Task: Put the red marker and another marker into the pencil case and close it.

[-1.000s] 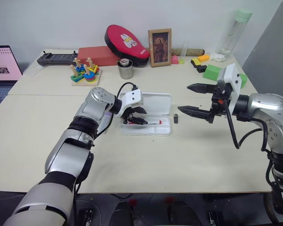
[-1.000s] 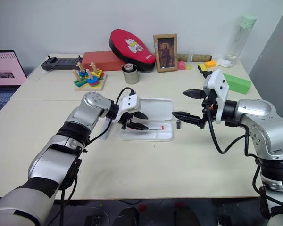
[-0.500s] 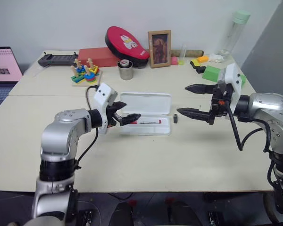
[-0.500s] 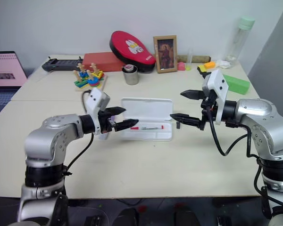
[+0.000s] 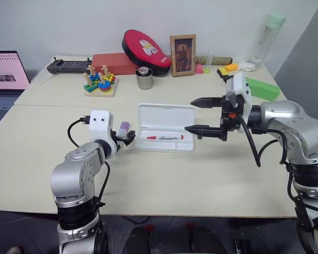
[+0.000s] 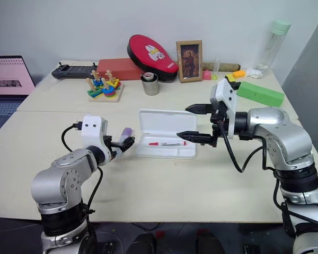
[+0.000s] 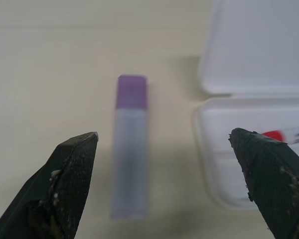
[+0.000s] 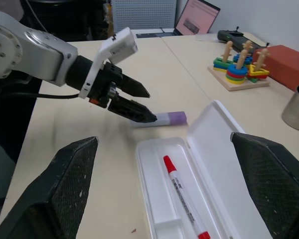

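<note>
Pale, matte beige laminate forms the worktop (image 5: 201, 174), backed by a plain light wall and a row of clutter along the far edge. At its middle the pencil case (image 5: 166, 113) is laid open: a flat white box of smooth hard plastic with rounded corners, its hinged lid folded back flat beyond the tray. Inside the tray the red marker (image 5: 164, 137) is seen lying lengthwise, a slim white barrel with red ends, so the first half of the loading is judged done. The lavender marker (image 7: 130, 144) is still on the worktop, just beside the case's left end and apart from it; it is short, thick and flattish, with a pale grey-lilac body and a purple cap. The left gripper (image 8: 139, 103) is aimed at it with its tapered black fingers spread wide to either side and nothing pinched between them. The right gripper (image 5: 199, 115) is held above the right end of the case, its fingers likewise spread and empty. Picking up and placing the lavender marker, then folding the lid shut, are judged to remain.
</note>
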{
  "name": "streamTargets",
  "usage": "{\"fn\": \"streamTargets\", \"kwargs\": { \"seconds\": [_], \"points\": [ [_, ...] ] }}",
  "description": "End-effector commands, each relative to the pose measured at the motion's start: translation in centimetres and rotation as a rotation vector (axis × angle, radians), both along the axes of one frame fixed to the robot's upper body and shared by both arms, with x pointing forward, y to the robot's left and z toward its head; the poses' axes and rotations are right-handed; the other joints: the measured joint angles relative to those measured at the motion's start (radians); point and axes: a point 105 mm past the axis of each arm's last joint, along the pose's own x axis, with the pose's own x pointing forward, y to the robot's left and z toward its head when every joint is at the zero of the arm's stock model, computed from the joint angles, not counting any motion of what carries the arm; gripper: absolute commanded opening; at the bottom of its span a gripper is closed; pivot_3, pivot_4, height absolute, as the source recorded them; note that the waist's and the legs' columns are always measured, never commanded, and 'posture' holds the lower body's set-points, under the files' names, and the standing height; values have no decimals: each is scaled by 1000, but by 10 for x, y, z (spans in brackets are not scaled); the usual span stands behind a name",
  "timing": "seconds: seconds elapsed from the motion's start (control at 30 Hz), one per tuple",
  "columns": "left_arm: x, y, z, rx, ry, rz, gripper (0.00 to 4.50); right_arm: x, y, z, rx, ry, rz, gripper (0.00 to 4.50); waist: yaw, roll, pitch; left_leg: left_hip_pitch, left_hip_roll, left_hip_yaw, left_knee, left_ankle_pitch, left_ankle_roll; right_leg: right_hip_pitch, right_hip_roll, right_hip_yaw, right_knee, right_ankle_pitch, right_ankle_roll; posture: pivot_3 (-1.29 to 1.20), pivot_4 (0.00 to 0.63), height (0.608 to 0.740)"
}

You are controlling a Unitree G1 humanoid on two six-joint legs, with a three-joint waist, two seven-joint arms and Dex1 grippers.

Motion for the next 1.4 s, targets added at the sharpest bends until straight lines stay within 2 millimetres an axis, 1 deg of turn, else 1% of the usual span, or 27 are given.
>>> {"fn": "streamTargets", "kwargs": {
  "seconds": [0.03, 0.2, 0.3, 0.37, 0.4, 0.83, 0.9, 0.93, 0.97, 1.03, 1.1, 1.17, 1.2, 1.3, 1.4],
  "points": [
    [5, 5, 5, 40, -43, -6, 4495, -4, 2, 13, 5, -59, 18, 4500, 3, 0, 0, 0, 0, 0, 0, 0, 0, 0, 0, 0, 0, 0, 0, 0, 150, 740],
    [10, 5, -10, 42, 0, -34, 4495, -6, 2, 13, 8, -61, 13, 4500, 2, 0, 0, 0, 0, 0, 0, 0, 0, 0, -1, 0, 0, 0, 0, 0, 150, 740],
    [12, 5, -15, 41, 13, -42, 4495, -6, 2, 13, 9, -61, 9, 4500, -1, 0, 0, 0, 0, 0, 0, 0, 0, -1, -1, 0, 0, 0, 0, 0, 150, 740],
    [13, 7, -19, 45, 29, -35, 4147, -5, 1, 14, 10, -62, 4, 4500, -1, 0, 0, 0, 0, 0, 0, 0, 0, -1, -1, 0, 0, 0, 0, 0, 150, 740],
    [13, 8, -21, 48, 35, -34, 4098, -5, 1, 14, 10, -63, 2, 4500, -1, 0, 0, 0, 0, 0, 0, 0, 0, -1, -1, 0, 0, 0, 0, 0, 150, 740],
    [14, 7, -26, 36, 35, -44, 1534, -2, -2, 13, 11, -64, -12, 4500, 0, 0, 0, 0, 0, 0, 0, 0, 0, -1, -1, 0, 0, 0, 0, 0, 150, 740],
    [14, 9, -26, 26, 35, -34, 1198, -1, -3, 12, 11, -63, -13, 4500, 0, 0, 0, 0, 0, 0, 0, 0, 0, -1, -1, 0, 0, 0, 0, 0, 150, 740],
    [15, 9, -25, 24, 27, -31, 1193, -1, -3, 12, 10, -62, -14, 4500, 0, 0, 0, 0, 0, 0, 0, 0, 0, -1, -1, 0, 0, 0, 0, 0, 150, 740],
    [16, 10, -21, 24, 9, -32, 1193, -1, -4, 12, 9, -62, -15, 4500, 0, 0, 0, 0, 0, 0, 0, 0, 0, -1, -1, 0, 0, 0, 0, 0, 150, 740],
    [16, 8, -5, 58, -48, -94, 1192, -2, -8, 11, 2, -60, -21, 4500, 1, 0, 0, 0, 0, 0, 0, 0, 0, -1, -1, 0, 0, 0, 0, 0, 150, 740],
    [16, 9, 24, 90, -143, -183, 1192, -3, -15, 13, -5, -61, -26, 4500, 0, 0, 0, -1, 0, 0, 0, 0, 0, -1, -1, 0, 0, 0, 0, 0, 150, 740],
    [14, 14, 44, 102, -180, -264, 1192, -4, -19, 16, -7, -62, -21, 4500, 0, 0, 1, -1, 0, 1, -1, 0, 0, -2, -1, 0, 0, 0, 0, 0, 150, 740],
    [10, 12, 56, 133, -205, -363, 1192, -6, -21, 17, -14, -60, -13, 4500, 0, 0, 1, -2, 0, 1, -1, 0, 0, -3, -1, 0, 0, 0, 0, 0, 150, 740],
    [-3, 10, 75, 206, -191, -614, 1192, -10, -26, 16, -39, -60, 5, 4500, -2, 0, 1, -3, 0, 1, -1, 0, 0, -3, -1, 0, -1, 0, 0, 0, 150, 740],
    [-13, 8, 82, 252, -145, -777, 1192, -6, -30, 17, -40, -79, -19, 4500, -1, 1, 1, -2, -1, 2, -2, 0, 0, -3, -2, 0, -2, -1, -1, 0, 150, 740]
  ]
}}
